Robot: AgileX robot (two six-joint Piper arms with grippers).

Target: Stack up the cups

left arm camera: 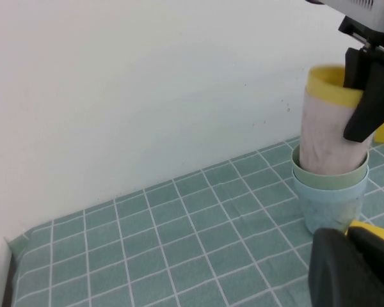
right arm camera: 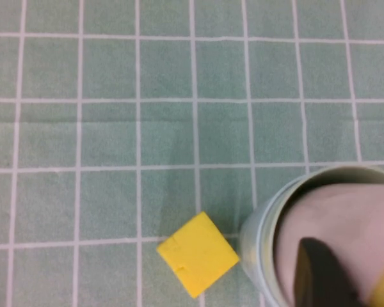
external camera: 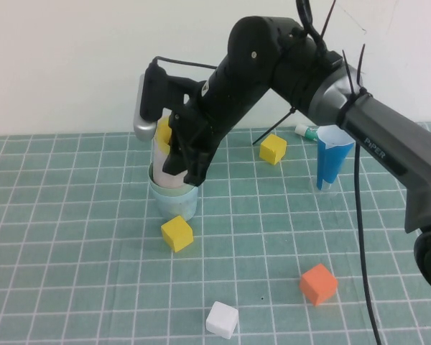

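Nearly finished: the right gripper [external camera: 178,154] is letting go of the yellow cup [left arm camera: 333,86], nested in pink [left arm camera: 326,141], green [left arm camera: 329,178] and blue cups [left arm camera: 328,204] on the table [external camera: 93,237]. Left gripper [left arm camera: 355,268] is parked nearby, closed and empty.

Right gripper [external camera: 181,154] sits on the cup stack [external camera: 174,188] at frame centre-left, its arm blocking the upper middle. Left gripper [left arm camera: 352,268] is low at the left edge. Yellow cube [external camera: 177,233] crowds the stack's front. Far left of mat [external camera: 65,215] open; blue cone [external camera: 332,162], orange cube [external camera: 318,283], white cube [external camera: 222,319] dot the right.
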